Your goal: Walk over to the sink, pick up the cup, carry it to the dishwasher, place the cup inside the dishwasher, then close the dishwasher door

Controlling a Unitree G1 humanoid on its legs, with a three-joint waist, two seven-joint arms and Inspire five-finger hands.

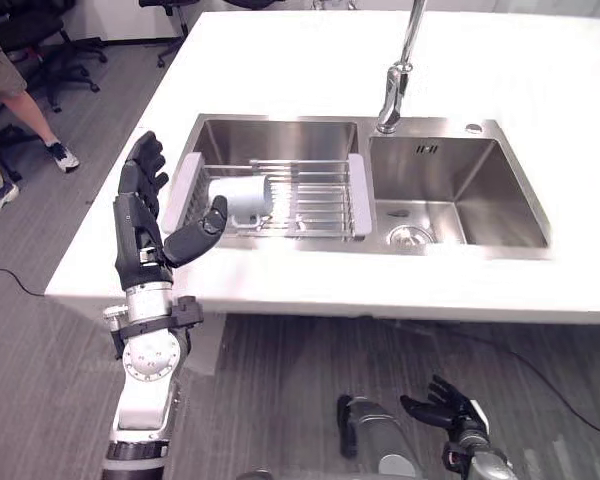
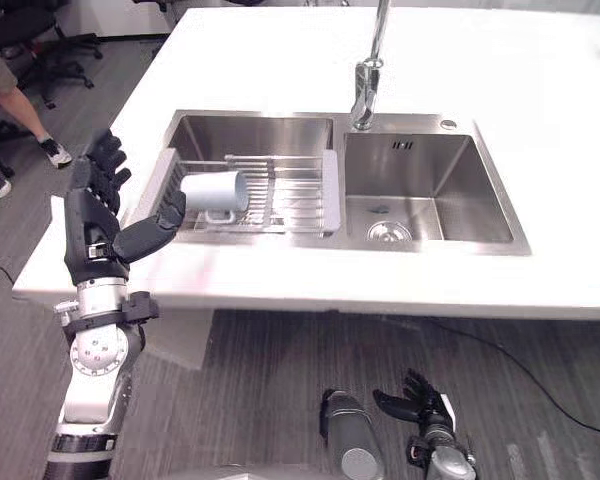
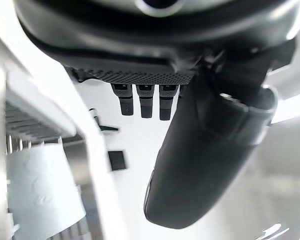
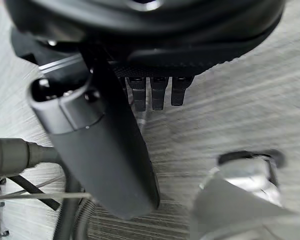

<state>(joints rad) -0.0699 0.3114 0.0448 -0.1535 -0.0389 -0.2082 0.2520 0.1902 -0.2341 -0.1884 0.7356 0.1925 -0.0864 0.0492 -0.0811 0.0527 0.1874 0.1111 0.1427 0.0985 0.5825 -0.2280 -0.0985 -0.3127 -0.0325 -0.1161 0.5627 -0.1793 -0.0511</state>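
The step in hand appeared to be the reach for the pale, cylindrical cup (image 1: pixel 242 198). The cup lay on its side on the metal wire drying rack (image 1: pixel 320 195), which sat across the left basin of the stainless steel double sink (image 1: pixel 460 180). The robot's left hand (image 1: pixel 140 205) was raised over the edge of the white counter (image 1: pixel 280 60), just beside the rack. Its fingers were straight and its thumb was spread toward the cup, holding nothing. Whether the thumb tip touched the cup, I could not tell.

To do this well, the hand should probably go lower and further in. Then the thumb could come on 1 side of the round body and the fingers on the other, closing slowly, because a lying cup may roll on the bars.

The cup looked smooth, plain and empty. The right hand (image 1: pixel 445 405) hung low above the floor with loosely spread fingers.
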